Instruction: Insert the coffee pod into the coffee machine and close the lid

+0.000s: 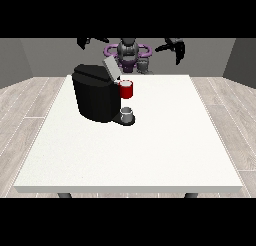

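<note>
Well, both arms are hanging raised at the far side of the table (165,155) — the robot hand at the view's left (85,41) and the robot hand at the view's right (176,46) are holding nothing, though I cannot tell how their fingers lie. The coffee machine (95,97) is standing upright, its lid (109,67) tilting up — a grey thing (127,113) is sitting at its base.

A large white table (150,155) fills the middle of the frame. On its upper left part stands a boxy black coffee machine (95,97) with its grey lid (110,67) tilted up. A red thing at the machine (126,89) sits on its right side, above a small grey thing (127,112) on the base. Both black hands, one at the view's left (86,41) and one at the view's right (175,46), hang raised at the top, well apart from the machine.
</note>
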